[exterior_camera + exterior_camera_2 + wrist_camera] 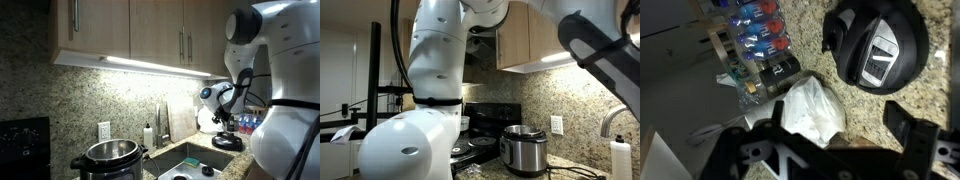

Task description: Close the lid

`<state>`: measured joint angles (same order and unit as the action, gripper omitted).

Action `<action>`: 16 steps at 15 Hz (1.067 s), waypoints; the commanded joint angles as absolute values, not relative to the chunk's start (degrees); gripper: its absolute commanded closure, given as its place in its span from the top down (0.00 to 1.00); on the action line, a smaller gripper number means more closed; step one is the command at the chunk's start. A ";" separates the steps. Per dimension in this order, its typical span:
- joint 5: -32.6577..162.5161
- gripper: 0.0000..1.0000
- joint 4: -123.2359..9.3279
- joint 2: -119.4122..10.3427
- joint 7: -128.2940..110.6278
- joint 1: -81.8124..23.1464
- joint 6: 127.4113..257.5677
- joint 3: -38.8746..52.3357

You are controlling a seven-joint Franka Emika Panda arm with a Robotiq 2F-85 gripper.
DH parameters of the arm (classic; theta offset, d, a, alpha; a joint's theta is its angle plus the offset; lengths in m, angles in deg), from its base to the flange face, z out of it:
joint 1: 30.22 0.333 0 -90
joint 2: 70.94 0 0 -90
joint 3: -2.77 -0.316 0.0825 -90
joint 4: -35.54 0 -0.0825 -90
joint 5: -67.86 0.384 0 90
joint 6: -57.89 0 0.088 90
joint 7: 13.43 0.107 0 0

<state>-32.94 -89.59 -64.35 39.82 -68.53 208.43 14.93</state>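
Note:
The lid (877, 42) is round and black with a grey raised handle. It lies on the granite counter at the top right of the wrist view, and it also shows in an exterior view (228, 143) beside the sink. My gripper (840, 135) is open and empty. It hovers above the counter, short of the lid, with a white plastic bag (810, 105) on the counter beyond its fingers. In an exterior view the gripper (224, 122) hangs just above the lid. The steel cooker (110, 158) stands open at the far end of the counter and also shows in the other exterior view (525, 150).
Bottles with blue caps and red on their labels stand beside the bag. A sink (190, 165) with a faucet lies between the lid and the cooker. A black stove (480, 130) stands next to the cooker. Cabinets (130, 30) hang overhead.

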 commanded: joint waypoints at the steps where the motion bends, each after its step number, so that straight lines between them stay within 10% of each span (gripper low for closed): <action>1: -30.39 1.00 -81.83 -56.32 40.16 -66.64 207.70 19.46; 16: -23.75 1.00 -72.86 -44.47 39.72 -65.29 207.88 22.11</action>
<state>-21.12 -72.39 -44.68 38.14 -67.04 208.48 21.18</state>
